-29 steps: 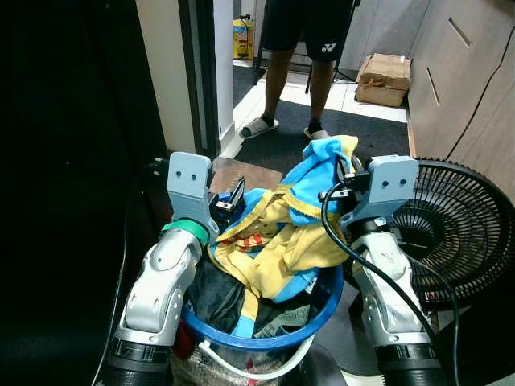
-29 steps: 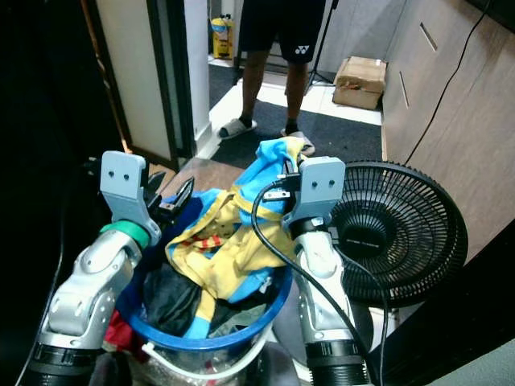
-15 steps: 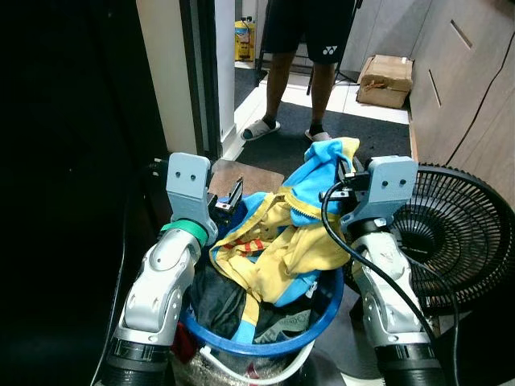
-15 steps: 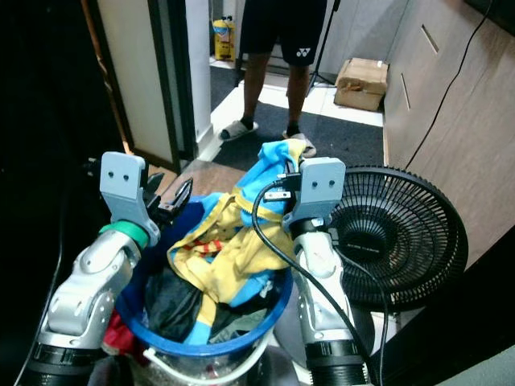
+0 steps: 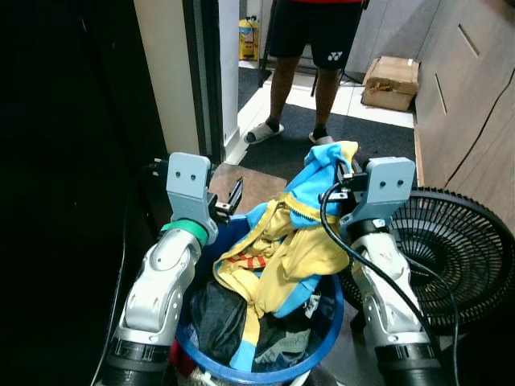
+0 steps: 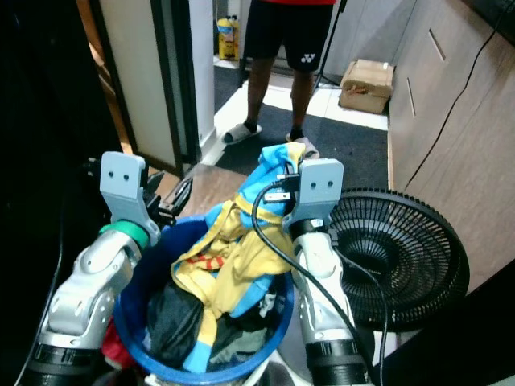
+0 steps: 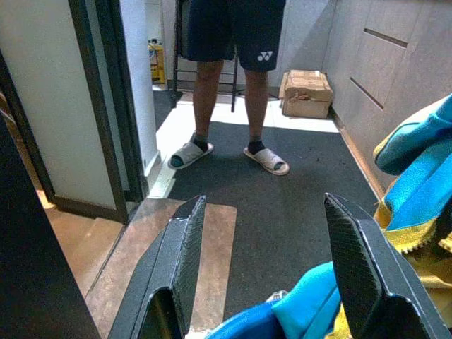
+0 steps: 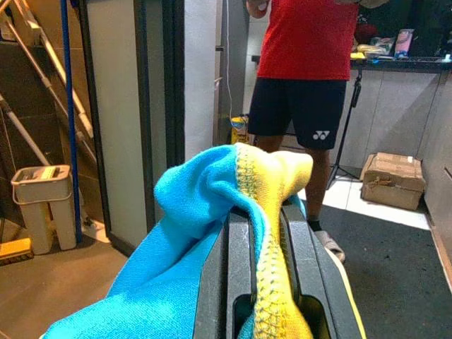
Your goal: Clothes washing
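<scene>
A blue laundry basket (image 6: 165,249) full of clothes stands right in front of me, between my two arms. My right gripper (image 8: 263,219) is shut on a yellow and blue garment (image 5: 298,241) and holds its top fold above the basket's far right side. The rest of the garment trails down onto the dark clothes (image 5: 217,301) in the basket. My left gripper (image 7: 261,201) is open and holds nothing. It hovers over the basket's far left rim and points at the floor beyond.
A person (image 5: 310,48) in dark shorts and slippers stands on the dark mat ahead. A black floor fan (image 5: 451,241) sits close by on the right. A door frame (image 5: 201,72) rises on the left, and a cardboard box (image 5: 392,80) lies by the far wall.
The view has shifted a little. The basket now sits lower against both grippers, and the garment hangs more stretched from the right gripper.
</scene>
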Tool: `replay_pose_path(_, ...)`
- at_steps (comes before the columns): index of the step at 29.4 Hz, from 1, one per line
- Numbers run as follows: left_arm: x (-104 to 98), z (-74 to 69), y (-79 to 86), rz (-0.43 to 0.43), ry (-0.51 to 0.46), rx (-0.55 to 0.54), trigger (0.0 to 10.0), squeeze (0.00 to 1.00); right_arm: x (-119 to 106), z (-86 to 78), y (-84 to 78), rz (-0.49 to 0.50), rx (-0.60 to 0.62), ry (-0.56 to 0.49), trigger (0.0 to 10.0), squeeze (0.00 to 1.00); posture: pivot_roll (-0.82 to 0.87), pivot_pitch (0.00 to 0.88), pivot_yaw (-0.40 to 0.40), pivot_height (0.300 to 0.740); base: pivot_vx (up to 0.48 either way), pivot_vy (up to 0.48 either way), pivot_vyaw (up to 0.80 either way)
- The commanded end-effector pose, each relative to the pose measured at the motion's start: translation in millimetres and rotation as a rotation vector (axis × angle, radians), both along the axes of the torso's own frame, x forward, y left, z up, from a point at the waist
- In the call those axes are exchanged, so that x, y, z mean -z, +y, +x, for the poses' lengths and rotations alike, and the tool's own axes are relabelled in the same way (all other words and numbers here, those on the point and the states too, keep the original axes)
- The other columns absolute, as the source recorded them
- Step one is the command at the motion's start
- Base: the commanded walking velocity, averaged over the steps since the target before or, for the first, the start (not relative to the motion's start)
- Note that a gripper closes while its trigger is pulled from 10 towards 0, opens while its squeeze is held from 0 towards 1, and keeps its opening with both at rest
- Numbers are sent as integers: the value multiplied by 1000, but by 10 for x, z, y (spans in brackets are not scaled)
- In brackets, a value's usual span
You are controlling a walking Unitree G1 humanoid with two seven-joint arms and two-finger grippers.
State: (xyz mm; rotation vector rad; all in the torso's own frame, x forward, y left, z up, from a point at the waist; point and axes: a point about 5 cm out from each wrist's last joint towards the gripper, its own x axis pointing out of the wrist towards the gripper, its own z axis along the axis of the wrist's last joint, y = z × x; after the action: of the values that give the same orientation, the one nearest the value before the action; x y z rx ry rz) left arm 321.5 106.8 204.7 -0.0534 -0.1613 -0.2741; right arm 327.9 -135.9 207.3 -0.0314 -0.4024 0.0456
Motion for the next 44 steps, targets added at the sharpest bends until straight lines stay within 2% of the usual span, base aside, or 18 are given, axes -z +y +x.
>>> replay_pose_path(1,17,15,-7,6,6,-1,10000,0,-46,4,-21,1,15,-18,10000,0,76,0,1,630,0,0,0)
replay_pose_path(32,35,39,-8,11,9,-6,10000,0,-31,10,-19,-2,19,-15,10000,0,75,0,2,695,0,0,0)
replay_pose_path(37,28,63,15,19,5,-38,10000,0,-10,14,-30,-9,41,-7,10000,0,73,0,5,720,0,0,0)
replay_pose_path(44,19,67,20,12,3,-51,10000,0,19,7,-15,-10,47,-1,10000,0,74,0,6,720,0,0,0)
